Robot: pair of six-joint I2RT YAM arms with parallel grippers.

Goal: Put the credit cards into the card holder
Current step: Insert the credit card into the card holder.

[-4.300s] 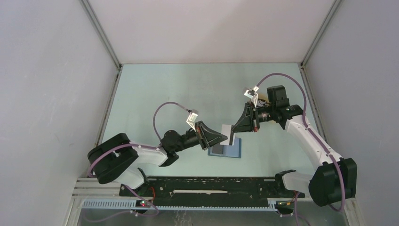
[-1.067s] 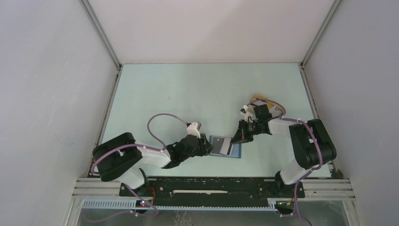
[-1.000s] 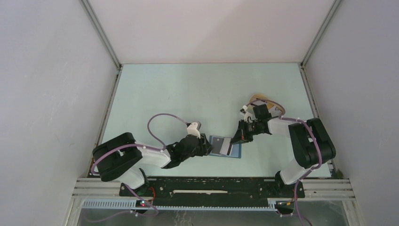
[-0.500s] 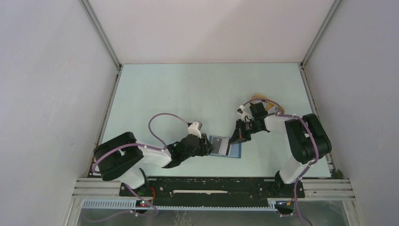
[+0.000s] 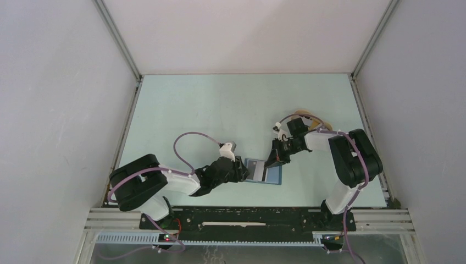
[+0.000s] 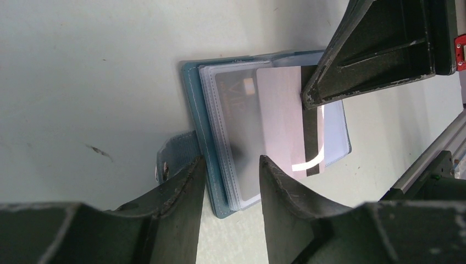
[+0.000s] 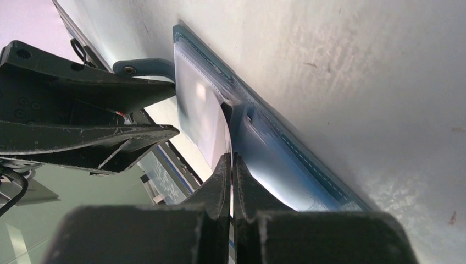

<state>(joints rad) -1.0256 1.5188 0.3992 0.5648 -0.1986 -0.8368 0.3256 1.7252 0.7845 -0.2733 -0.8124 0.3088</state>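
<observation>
The blue card holder point(image 5: 276, 178) point(image 6: 193, 104) lies open on the table, clear slots up. A pale credit card point(image 6: 280, 118) with a dark stripe lies across the slots, its left edge under a clear sleeve. My right gripper point(image 5: 272, 161) point(image 6: 306, 101) point(image 7: 231, 157) is shut on the card's right end; the right wrist view shows it edge-on, running into the holder point(image 7: 286, 148). My left gripper point(image 5: 242, 171) point(image 6: 231, 162) is open, with one finger over the snap tab point(image 6: 175, 151) and the other over the slots, straddling the holder's left edge.
A beige oval tray point(image 5: 305, 115) shows partly behind the right arm at the back right. The two grippers face each other closely over the holder. White walls enclose the table, and the arms' base rail point(image 5: 242, 224) runs along the near edge.
Since four seconds ago both grippers have come down low onto the holder. Over the last second the right wrist has crept left, sliding the card further in. The left gripper has stayed put.
</observation>
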